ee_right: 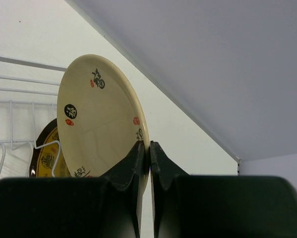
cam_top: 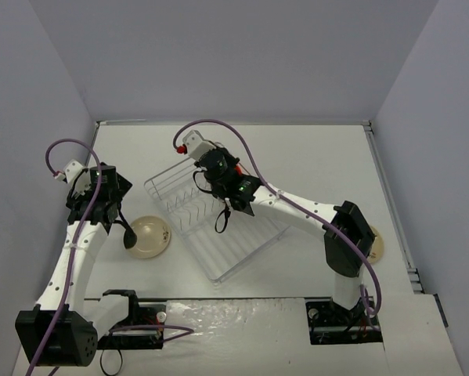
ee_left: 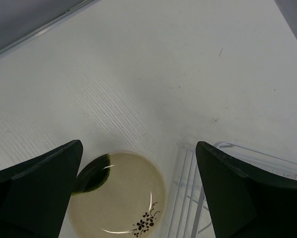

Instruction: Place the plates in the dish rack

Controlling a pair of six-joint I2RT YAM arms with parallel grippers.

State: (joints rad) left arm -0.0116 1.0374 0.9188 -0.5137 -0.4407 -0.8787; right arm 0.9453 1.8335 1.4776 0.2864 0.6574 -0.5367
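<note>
The white-wire dish rack [cam_top: 226, 243] lies at an angle mid-table. My right gripper [ee_right: 149, 148] is shut on the rim of a cream plate [ee_right: 98, 119] with dark and red marks and holds it upright over the rack's far end. In the top view this gripper [cam_top: 211, 168] hides the plate. A mustard-brown patterned plate [ee_right: 46, 156] stands in the rack wires [ee_right: 14, 99] behind it. My left gripper [ee_left: 138, 188] is open and empty above a cream plate [ee_left: 118, 196] with a dark green patch. That plate lies flat on the table [cam_top: 149, 235], left of the rack.
Another cream plate [cam_top: 377, 243] lies at the right, partly hidden by the right arm. A bit of orange-red [cam_top: 236, 168] shows beside the right wrist. The rack's edge [ee_left: 198, 198] lies just right of the left plate. Walls enclose the table on three sides.
</note>
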